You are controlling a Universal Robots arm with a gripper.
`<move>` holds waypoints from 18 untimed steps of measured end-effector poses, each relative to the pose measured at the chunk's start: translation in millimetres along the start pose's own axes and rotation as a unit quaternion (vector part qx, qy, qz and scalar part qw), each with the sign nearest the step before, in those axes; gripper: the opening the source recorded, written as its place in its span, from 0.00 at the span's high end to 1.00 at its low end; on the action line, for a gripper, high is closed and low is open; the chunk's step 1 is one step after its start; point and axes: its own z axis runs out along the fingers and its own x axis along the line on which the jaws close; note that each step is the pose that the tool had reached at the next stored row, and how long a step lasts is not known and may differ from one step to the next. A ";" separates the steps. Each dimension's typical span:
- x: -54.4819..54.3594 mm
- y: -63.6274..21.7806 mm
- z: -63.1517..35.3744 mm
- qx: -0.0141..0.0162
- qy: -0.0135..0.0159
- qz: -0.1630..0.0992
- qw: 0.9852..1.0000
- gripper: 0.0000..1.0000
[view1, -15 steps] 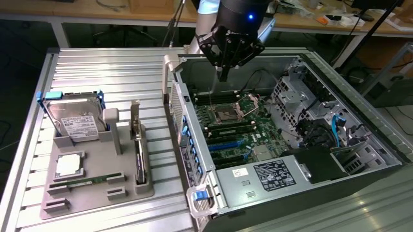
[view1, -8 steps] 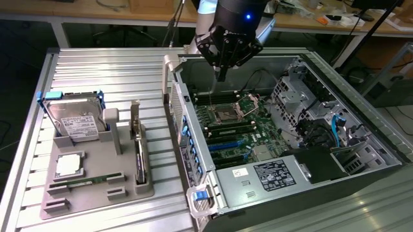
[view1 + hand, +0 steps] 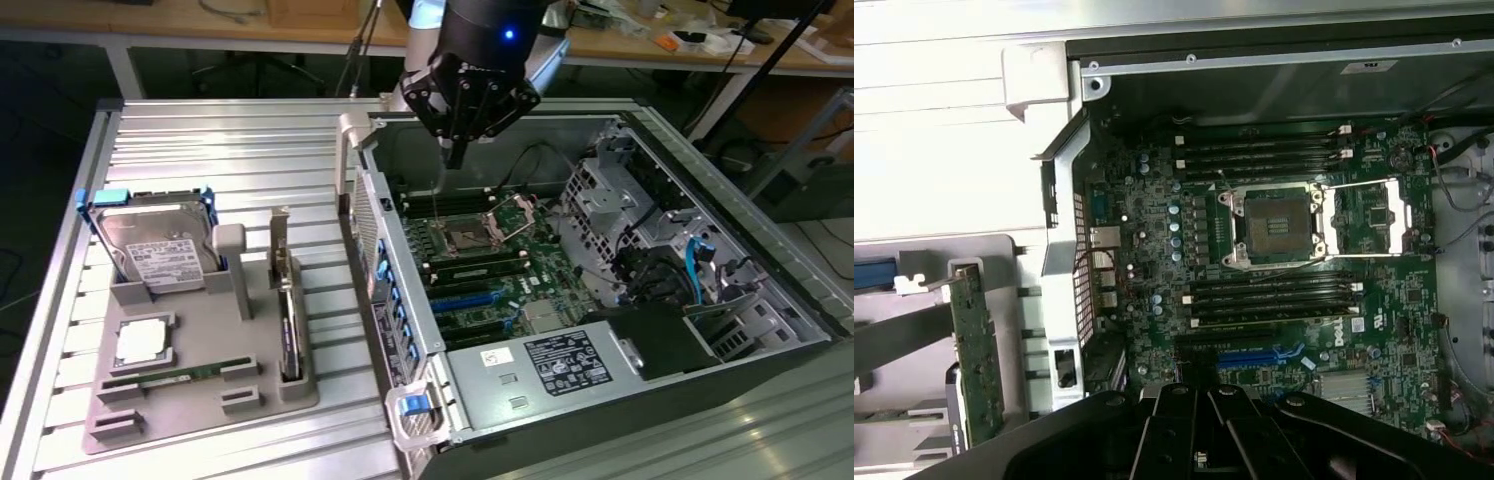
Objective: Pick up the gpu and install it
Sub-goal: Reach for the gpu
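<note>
- Arm (image 3: 474, 30) enters from the top of the exterior view, wrist section vertical, blue light lit on it.
- Claw (image 3: 457, 152) points straight down, tapering to a narrow tip.
- Fingers (image 3: 1174, 430) drawn together, gripping nothing.

So the gripper (image 3: 457, 155) hangs over the open computer case (image 3: 387, 290), above the motherboard (image 3: 487, 265). The CPU socket (image 3: 470, 232) sits under it, a touch farther from the camera. The power supply (image 3: 561, 365) is in the case's near end, well apart from the gripper. Off to the exterior view's left of the gripper, outside the case wall, a holder tray (image 3: 214, 330) lies on the table (image 3: 214, 140). The gpu (image 3: 286, 300) stands on edge in the tray's slot nearest the case. The hard drive (image 3: 154, 245) stands further left still, and the memory stick (image 3: 174, 376) lies flat on the tray's near side.
</note>
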 end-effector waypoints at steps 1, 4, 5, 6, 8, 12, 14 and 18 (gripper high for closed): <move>0.5 0.0 0.0 0.000 0.000 0.000 1.000 0.89; 1.8 -0.2 0.0 0.000 0.000 0.000 1.000 0.89; 2.4 -0.2 0.0 0.000 0.000 0.000 1.000 0.89; 2.9 -0.2 0.0 0.000 0.000 0.000 1.000 0.89; 4.2 -0.3 0.0 0.000 0.000 0.000 1.000 0.89; 7.6 -0.6 -0.1 0.000 0.000 0.000 1.000 0.89; 9.6 -0.7 -0.1 0.000 0.000 0.000 1.000 0.89; 15.0 -1.1 -0.2 0.000 0.000 0.000 1.000 0.89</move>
